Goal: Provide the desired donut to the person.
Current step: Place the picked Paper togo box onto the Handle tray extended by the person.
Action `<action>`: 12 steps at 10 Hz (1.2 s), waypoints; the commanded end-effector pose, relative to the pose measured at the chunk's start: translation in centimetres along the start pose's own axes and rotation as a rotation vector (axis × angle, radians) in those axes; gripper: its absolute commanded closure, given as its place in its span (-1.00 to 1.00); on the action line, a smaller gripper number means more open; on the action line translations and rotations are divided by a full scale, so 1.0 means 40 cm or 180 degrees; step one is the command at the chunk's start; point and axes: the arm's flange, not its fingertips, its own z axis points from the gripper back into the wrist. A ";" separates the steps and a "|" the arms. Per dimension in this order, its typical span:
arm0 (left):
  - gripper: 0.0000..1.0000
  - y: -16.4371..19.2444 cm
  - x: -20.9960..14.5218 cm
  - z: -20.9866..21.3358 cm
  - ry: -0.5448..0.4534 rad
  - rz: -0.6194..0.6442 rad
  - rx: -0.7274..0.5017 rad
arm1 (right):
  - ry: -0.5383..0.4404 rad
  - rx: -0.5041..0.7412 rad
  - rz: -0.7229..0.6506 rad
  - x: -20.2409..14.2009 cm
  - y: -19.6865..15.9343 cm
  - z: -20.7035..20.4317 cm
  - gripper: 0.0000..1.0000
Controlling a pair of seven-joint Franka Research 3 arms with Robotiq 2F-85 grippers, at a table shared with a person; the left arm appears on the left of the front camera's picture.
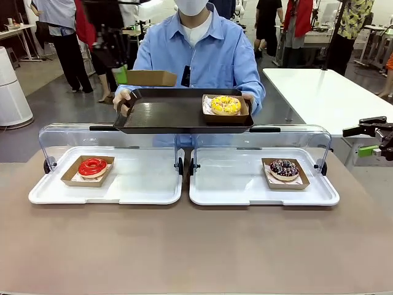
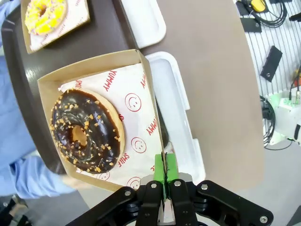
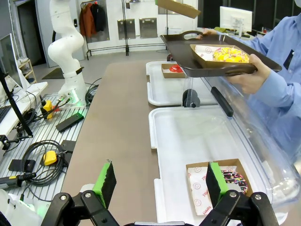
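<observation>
Chocolate donut (image 2: 86, 130) in its box (image 2: 136, 101), pinched by the left end effector (image 2: 165, 176), hovers over the person's tray (image 1: 166, 115); lowering and release come next.

Yellow donut (image 1: 226, 104), red donut (image 1: 93, 166), dark tray (image 1: 166, 117), light-blue shirt (image 1: 209, 58).

Two display trays (image 1: 153, 195) lie side by side; behind them the person (image 1: 202, 49) holds a serving tray (image 1: 166, 117).

the chocolate donut (image 2: 86, 130) with nut bits lies flat in a brown paper box (image 2: 94, 70). the left gripper (image 2: 165, 175) pinches the box's edge, donut beside its fingertips.
</observation>
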 end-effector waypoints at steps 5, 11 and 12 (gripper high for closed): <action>0.97 0.230 0.033 -0.088 0.0176 0.0071 -0.0181 | -0.0020 -0.0006 0.0007 -0.001 0.006 0.000 -1.00; 0.97 0.294 0.000 -0.174 0.0192 0.0268 -0.0348 | -0.0020 -0.0006 0.0007 -0.001 0.006 0.000 -1.00; 0.97 0.302 -0.007 -0.182 0.0191 0.0287 -0.0376 | -0.0020 -0.0006 0.0007 -0.001 0.006 0.000 -1.00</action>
